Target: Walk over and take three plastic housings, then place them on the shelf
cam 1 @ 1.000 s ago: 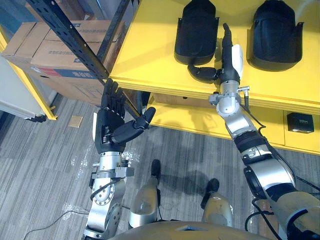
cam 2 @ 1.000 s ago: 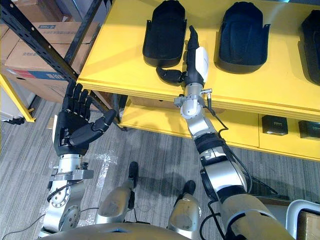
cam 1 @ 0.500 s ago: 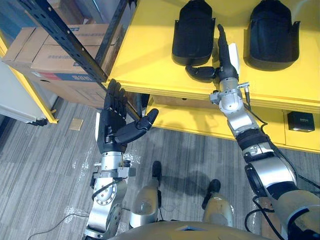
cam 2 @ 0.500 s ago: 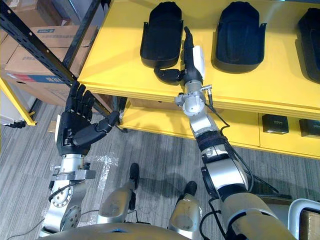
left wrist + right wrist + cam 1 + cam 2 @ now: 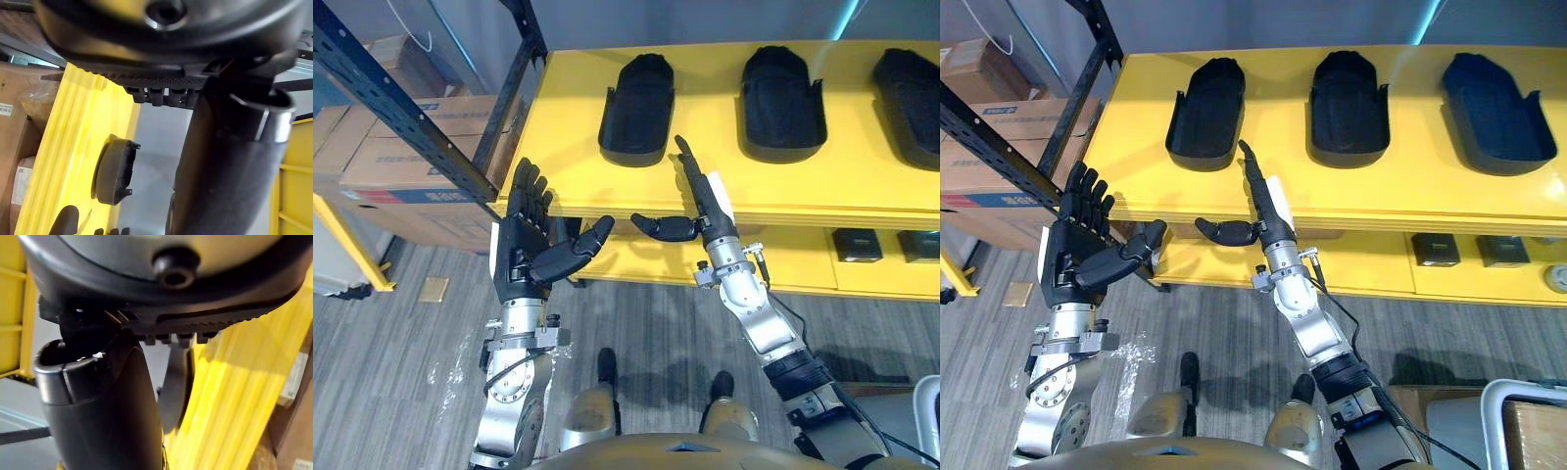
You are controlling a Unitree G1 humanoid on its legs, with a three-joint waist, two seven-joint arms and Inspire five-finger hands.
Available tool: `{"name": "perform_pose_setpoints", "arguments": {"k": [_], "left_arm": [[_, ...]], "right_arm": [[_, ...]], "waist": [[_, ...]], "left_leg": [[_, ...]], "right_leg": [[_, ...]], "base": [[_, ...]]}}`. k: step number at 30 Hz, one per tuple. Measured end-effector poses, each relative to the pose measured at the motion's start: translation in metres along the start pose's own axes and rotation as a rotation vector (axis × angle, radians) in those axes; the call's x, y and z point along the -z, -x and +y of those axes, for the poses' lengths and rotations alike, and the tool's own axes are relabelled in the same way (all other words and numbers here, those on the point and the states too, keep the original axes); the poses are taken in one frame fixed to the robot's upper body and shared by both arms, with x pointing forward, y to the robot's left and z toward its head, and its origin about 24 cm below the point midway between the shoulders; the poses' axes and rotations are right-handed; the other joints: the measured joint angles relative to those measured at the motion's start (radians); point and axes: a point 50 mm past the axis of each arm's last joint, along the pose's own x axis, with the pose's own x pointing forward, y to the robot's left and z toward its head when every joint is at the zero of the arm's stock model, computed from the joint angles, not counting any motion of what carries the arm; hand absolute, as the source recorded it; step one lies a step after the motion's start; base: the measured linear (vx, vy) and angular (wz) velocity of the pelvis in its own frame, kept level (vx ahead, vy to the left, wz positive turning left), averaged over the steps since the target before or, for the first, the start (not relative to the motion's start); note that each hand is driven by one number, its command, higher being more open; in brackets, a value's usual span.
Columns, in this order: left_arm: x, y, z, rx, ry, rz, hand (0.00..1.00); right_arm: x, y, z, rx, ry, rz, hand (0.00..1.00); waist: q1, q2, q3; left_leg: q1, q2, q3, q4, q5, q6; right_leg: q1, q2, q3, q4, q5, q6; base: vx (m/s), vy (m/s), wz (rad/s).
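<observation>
Three black plastic housings lie in a row on the yellow shelf [image 5: 568,127]: one on the left [image 5: 636,110], one in the middle [image 5: 781,103] and one on the right [image 5: 909,93]. My right hand [image 5: 707,213] is open and empty, fingers straight, held before the shelf's front edge just short of the left housing. The right wrist view shows that housing [image 5: 173,387] edge-on past the thumb. My left hand [image 5: 521,257] is raised palm-inward and open, left of the shelf, holding nothing. The left wrist view looks along the shelf at a housing [image 5: 113,169].
A black metal rack upright [image 5: 401,108] crosses the left side, with cardboard boxes [image 5: 396,162] behind it. Below the top shelf is a lower yellow shelf with small black boxes [image 5: 855,243]. A white bin [image 5: 1518,421] stands at the lower right. Grey plank floor lies underneath.
My right hand has drawn back from beside the left housing on the shelf top to the front edge. The camera has shifted, so all three housings now show. The left hand holds its pose.
</observation>
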Motion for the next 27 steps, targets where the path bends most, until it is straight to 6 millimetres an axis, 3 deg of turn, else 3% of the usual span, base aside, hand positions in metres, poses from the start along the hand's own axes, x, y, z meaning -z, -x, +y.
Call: {"name": "perform_pose_setpoints", "arguments": {"k": [8,12,16,22,27], "left_arm": [[0.000,0.000,0.001,0.007,-0.009,0.001,1.00],[-0.003,-0.001,0.006,0.001,-0.065,-0.013,1.00],[-0.003,-0.002,0.013,-0.030,-0.184,-0.007,1.00],[-0.008,-0.003,0.047,-0.209,-0.362,-0.013,1.00],[0.009,-0.008,0.070,-0.293,-0.476,0.063,1.00]], "right_arm": [[-0.038,0.014,-0.040,0.287,-0.060,-0.200,1.00],[-0.031,0.036,-0.045,0.315,-0.070,-0.167,1.00],[-0.018,0.057,-0.052,0.354,-0.049,-0.092,1.00],[-0.021,0.080,-0.083,0.503,0.005,-0.109,1.00],[-0.019,0.089,-0.092,0.499,0.026,-0.102,1.00]], "waist": [[-0.006,-0.011,-0.057],[-0.029,-0.026,-0.090],[-0.032,-0.026,-0.096],[-0.059,-0.024,-0.112],[-0.088,-0.017,-0.131]], "left_leg": [[0.038,0.005,0.027,0.000,-0.020,-0.003],[0.052,0.006,0.039,-0.001,-0.030,-0.005],[0.071,0.007,0.062,-0.002,-0.040,-0.005],[0.075,0.019,0.094,-0.002,-0.052,-0.011],[0.076,0.024,0.116,-0.001,-0.056,-0.016]], "right_leg": [[0.043,0.012,0.020,-0.053,0.017,0.000],[0.056,0.014,0.028,-0.064,0.017,0.001],[0.060,0.015,0.049,-0.066,0.014,-0.002],[0.048,0.027,0.077,-0.077,0.017,-0.005],[0.036,0.035,0.103,-0.087,0.027,-0.003]], "base": [[0.03,-0.011,-0.11],[0.02,-0.004,-0.08],[-0.01,0.002,-0.15],[-0.01,-0.003,-0.14],[0.03,-0.012,-0.16]]}}
